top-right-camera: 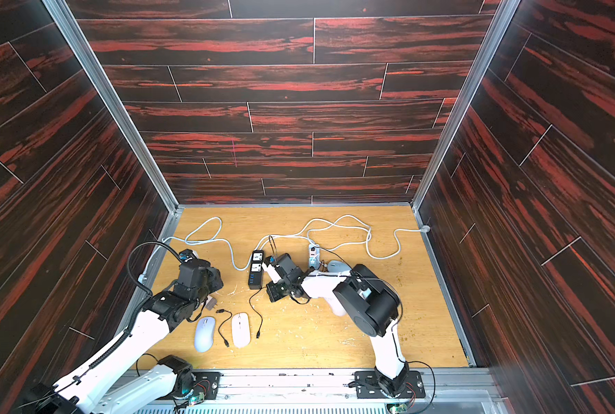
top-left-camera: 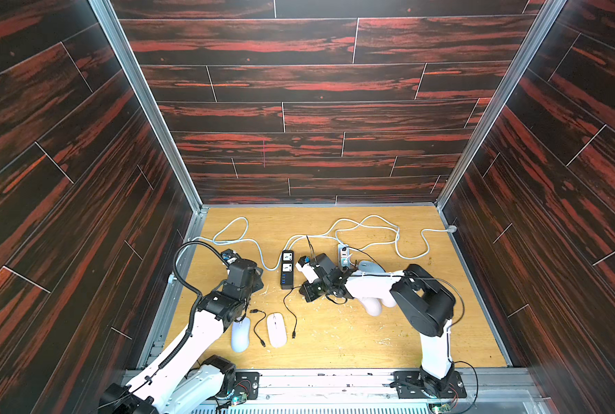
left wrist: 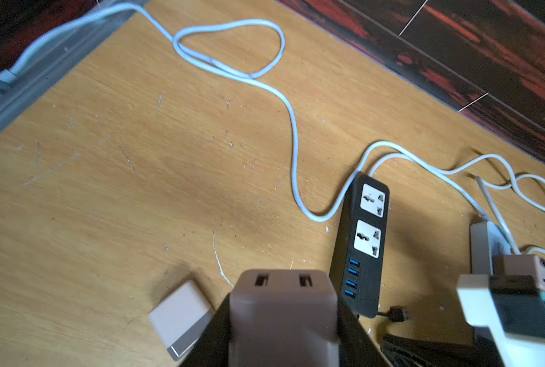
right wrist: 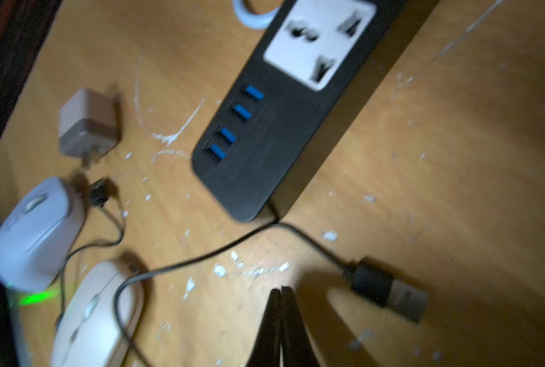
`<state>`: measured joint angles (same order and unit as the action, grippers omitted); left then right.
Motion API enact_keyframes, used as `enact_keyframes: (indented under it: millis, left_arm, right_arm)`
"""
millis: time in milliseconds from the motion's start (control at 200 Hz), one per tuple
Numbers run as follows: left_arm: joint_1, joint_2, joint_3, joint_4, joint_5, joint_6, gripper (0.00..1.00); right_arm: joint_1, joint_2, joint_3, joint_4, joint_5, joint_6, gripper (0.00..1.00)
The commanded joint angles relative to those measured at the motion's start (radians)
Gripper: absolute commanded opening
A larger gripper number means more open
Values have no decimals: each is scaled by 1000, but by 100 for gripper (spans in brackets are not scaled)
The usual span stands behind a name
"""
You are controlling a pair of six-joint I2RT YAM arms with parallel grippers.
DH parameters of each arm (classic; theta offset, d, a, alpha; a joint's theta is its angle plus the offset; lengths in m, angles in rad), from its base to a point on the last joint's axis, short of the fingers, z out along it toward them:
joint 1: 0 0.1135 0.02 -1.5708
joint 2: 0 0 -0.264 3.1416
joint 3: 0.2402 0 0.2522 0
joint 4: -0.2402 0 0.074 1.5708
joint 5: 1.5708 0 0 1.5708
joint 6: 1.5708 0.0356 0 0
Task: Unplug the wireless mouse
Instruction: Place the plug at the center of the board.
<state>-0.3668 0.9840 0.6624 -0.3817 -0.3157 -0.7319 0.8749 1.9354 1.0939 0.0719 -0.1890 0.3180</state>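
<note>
One charger (left wrist: 282, 321) sits gripped in left pincer (left wrist: 283, 300).

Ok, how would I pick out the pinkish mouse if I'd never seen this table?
Find the black power strip in the middle of the wooden table, then come straight toward the near edge. Two mice lie side by side there, with a loose black cable between them. The pinkish mouse is the flatter one, nearer the table's middle; the pale blue mouse beside it is rounder.
</note>
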Motion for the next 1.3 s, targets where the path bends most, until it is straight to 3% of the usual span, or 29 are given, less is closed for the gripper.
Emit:
enact_keyframes:
  millis: [0, 266, 691, 907, 1147, 1293]
  left_arm:
    - [-16, 31, 38, -120, 21, -69, 0]
    - [-144, 144, 13, -123, 28, -155, 0]
    - [-172, 361, 52, -57, 45, -150, 0]
    - [-174, 425, 62, -35, 54, -124, 13]
    - [-173, 452, 60, -1, 54, -119, 44]
    - [-175, 473, 63, 15, 60, -123, 55]
  right_arm:
    - [4, -164, -65, 106, -57, 0, 7]
    - [1, -376, -177, 71, 241, 31, 7]
    - [-1, -509, -265, 45, 338, 46, 9]
    - [0, -513, -284, 52, 331, 61, 10]
    - [-1, -496, -282, 57, 308, 72, 10]
    - [0, -496, -286, 52, 304, 77, 10]
